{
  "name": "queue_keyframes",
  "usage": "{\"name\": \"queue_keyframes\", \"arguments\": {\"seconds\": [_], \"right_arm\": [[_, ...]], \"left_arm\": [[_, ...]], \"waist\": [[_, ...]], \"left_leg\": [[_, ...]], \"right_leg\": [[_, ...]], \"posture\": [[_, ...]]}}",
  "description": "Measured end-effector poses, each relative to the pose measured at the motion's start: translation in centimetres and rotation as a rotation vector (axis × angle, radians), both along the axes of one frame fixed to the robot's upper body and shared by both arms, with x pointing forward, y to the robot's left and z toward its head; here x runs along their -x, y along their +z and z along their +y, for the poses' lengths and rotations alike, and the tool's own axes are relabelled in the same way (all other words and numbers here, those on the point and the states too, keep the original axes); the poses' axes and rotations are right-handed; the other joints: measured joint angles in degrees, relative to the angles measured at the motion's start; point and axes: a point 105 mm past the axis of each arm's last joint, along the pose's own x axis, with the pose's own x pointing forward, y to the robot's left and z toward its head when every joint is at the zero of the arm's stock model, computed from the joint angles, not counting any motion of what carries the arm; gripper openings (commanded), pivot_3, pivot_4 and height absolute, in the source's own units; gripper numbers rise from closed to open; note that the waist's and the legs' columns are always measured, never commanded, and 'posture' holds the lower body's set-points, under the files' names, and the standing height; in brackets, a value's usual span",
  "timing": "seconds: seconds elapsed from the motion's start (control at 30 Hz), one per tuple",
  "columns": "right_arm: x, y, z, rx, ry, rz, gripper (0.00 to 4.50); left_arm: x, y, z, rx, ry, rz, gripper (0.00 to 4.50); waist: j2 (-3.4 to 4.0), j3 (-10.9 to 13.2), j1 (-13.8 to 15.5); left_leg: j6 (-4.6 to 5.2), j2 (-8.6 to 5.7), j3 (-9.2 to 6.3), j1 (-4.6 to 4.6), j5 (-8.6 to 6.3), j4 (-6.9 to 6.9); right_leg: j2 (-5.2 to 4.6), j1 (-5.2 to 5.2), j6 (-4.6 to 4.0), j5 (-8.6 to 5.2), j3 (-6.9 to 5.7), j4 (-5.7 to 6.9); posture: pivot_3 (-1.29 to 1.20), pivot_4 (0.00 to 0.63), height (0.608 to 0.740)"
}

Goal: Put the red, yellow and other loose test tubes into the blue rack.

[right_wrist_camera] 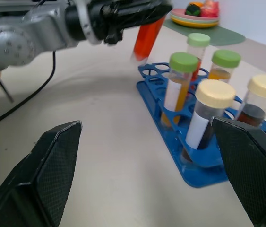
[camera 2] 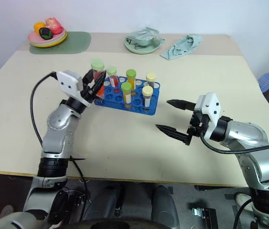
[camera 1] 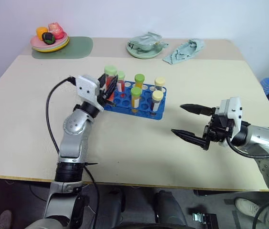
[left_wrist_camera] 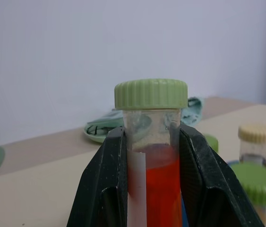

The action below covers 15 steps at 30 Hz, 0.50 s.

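A lab-like test bench: capped liquid-filled tubes in a bright blue plastic rack beside the left gripper, on a beige table.

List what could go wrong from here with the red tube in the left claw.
1. The left claw holds the red test tube tilted above the end of the blue rack; lowered at that slant, its tip could catch a hole's rim instead of entering.
2. Five capped tubes already stand close by, such as the green-capped one; the claw's fingers may knock them on the way down.
3. The rack looks light and could slide if pushed.
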Motion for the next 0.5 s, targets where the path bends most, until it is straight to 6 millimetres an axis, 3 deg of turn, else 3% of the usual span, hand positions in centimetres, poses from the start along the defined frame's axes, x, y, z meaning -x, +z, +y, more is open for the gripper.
{"name": "queue_keyframes", "arguments": {"seconds": [0.5], "right_arm": [[0.7, 0.5, -0.7, -0.003, -0.047, -0.011, 4.5]], "left_arm": [[-2.4, -1.6, -0.8, -0.032, -0.016, -0.066, 0.82]], "waist": [[0.0, 0.0, -0.07]], "left_leg": [[0.24, -0.01, 0.0, 0.01, -0.14, 0.02]], "right_leg": [[0.01, 0.02, 0.02, 0.01, -0.03, 0.01]], "posture": [[0.0, 0.15, 0.74]]}}
